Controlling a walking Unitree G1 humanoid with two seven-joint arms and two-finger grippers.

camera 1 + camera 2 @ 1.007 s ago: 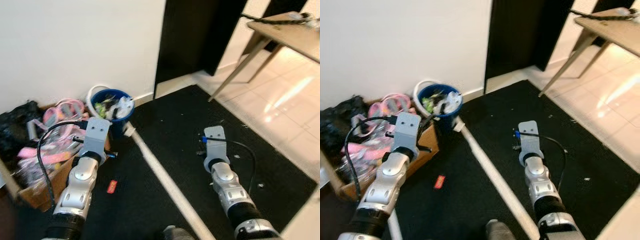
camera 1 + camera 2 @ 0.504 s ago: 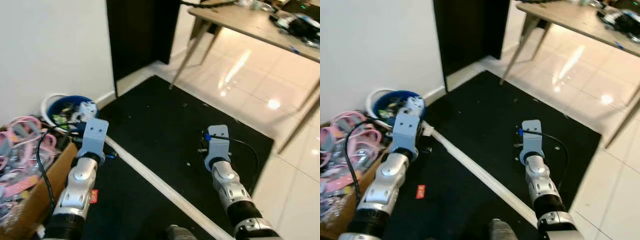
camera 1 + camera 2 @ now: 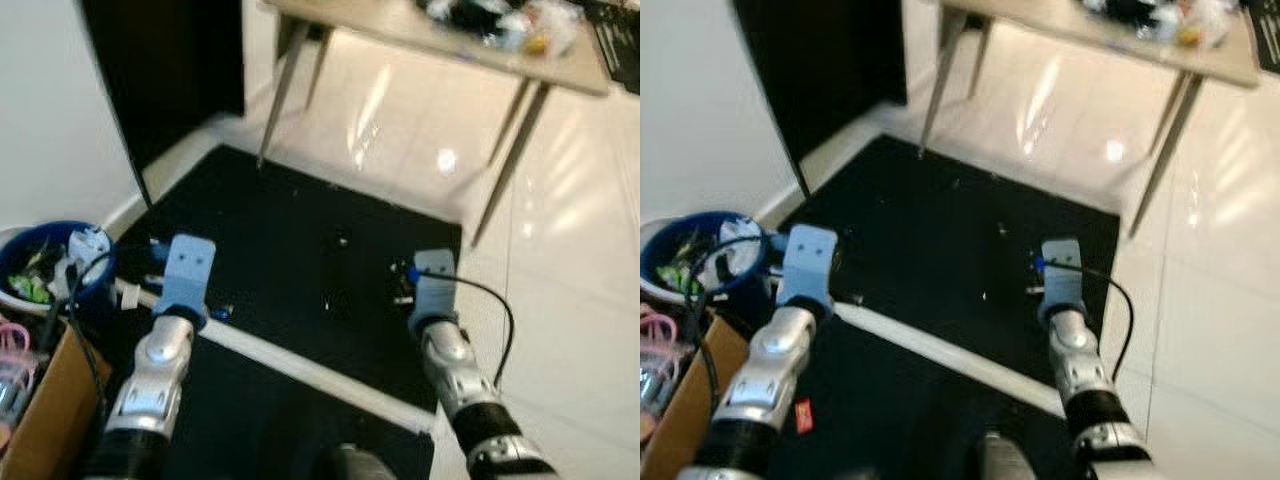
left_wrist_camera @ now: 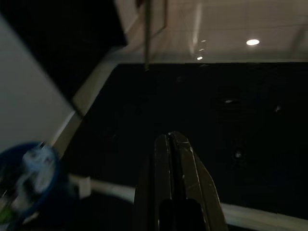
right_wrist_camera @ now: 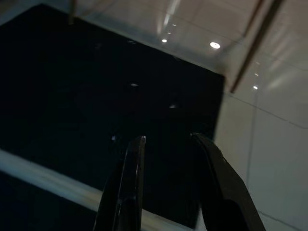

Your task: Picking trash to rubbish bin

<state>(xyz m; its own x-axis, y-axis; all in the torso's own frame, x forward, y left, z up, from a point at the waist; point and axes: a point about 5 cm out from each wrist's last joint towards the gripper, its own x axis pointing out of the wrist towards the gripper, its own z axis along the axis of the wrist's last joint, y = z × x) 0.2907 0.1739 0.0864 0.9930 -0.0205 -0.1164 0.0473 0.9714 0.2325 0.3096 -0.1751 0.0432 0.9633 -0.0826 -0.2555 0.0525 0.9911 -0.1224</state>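
Both arms are held forward at mid-frame over the black mat [image 3: 300, 260]. Left hand [image 4: 174, 144]: fingers pressed together, nothing between them. Right hand [image 5: 166, 144]: fingers apart, a clear gap, nothing held.

Rubbish bin [image 3: 45, 270]: blue, at the left edge of the left eye view, beside the white wall [image 3: 50, 110], already holding wrappers and crumpled paper. It also appears at the lower left of the left wrist view. Cardboard box [image 3: 40, 410] sits at the lower left corner, just beside the bin, with pink items inside.

Candidate trash:
- small red wrapper [image 3: 804, 415] lying on the mat, lower left of the right eye view, near the left forearm.
- pale specks scattered on the mat at centre frame, too small to identify.

A pale strip [image 3: 300, 365] crosses the mat diagonally below both hands. Tabletop [image 3: 440, 30] with clutter runs along the upper right; glossy tile floor [image 3: 560, 250] on the right.

Judgement: search phase, nothing in hand yet. The frames are blurred, so the view should settle before a target is picked. The red wrapper looks like the nearest graspable piece; the left hand must part its fingers first, then come down over the wrapper flat to the mat. It is thin, so pinch it at an edge. The bin is near on that same side.
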